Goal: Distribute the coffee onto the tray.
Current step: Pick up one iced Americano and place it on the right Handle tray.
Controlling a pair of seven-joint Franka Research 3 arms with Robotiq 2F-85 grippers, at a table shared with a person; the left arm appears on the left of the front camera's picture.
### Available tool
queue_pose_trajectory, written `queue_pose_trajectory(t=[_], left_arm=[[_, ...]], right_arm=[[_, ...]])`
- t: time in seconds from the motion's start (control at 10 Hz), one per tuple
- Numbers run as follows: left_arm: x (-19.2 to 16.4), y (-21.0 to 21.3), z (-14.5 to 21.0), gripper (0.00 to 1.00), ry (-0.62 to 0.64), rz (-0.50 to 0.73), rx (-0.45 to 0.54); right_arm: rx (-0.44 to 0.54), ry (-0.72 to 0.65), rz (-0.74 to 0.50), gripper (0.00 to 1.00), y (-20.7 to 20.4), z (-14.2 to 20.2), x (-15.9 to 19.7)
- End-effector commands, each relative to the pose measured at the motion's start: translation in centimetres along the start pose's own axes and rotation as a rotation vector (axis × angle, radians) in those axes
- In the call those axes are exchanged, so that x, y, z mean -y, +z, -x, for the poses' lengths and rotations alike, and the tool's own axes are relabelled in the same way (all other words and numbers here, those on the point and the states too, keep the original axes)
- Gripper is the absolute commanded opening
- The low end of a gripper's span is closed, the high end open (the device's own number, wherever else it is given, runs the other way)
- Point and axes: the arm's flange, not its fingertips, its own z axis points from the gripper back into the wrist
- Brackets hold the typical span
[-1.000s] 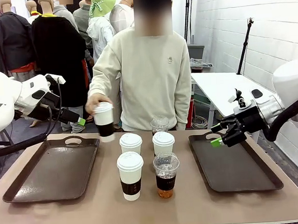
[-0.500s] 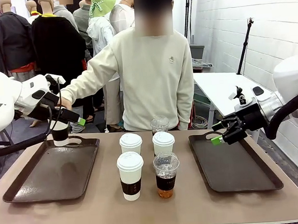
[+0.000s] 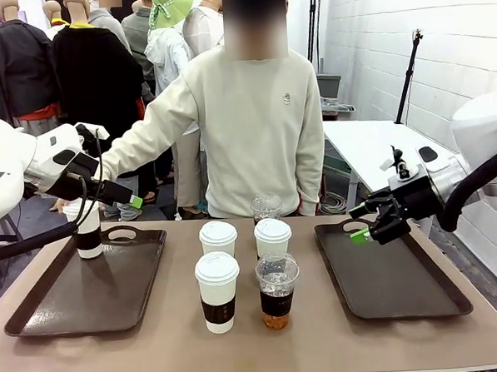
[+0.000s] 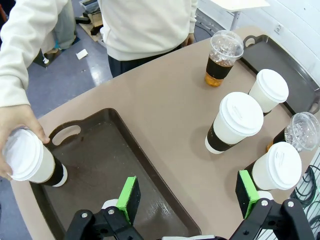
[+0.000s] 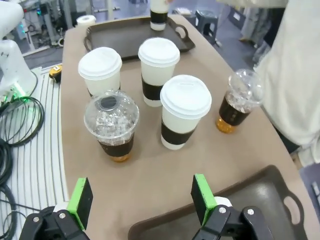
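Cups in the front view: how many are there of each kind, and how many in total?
White paper cups with lids: 4
Clear dome-lidded cups: 2
Total: 6

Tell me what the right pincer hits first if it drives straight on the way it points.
Probably bare tabletop just beyond the right tray, in the gap between the near clear cup and a white-lidded cup. The open right pincer might graze either; depth is unclear.
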Motion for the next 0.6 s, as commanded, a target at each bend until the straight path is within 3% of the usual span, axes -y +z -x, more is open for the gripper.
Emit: queue_pose_trajectory(t=[0.0, 0.5], left_arm=[[-0.2, 0.0, 0.0, 1.00, -0.005, 0.000, -0.002], [-0.2, 0.0, 0.0, 1.00, -0.005, 0.000, -0.002]], right_arm=[[0.083, 0.096, -0.067, 1.00, -2.6, 2.0, 0.2], [0.178, 0.107, -0.193, 1.00, -7.1, 5.5, 0.1]])
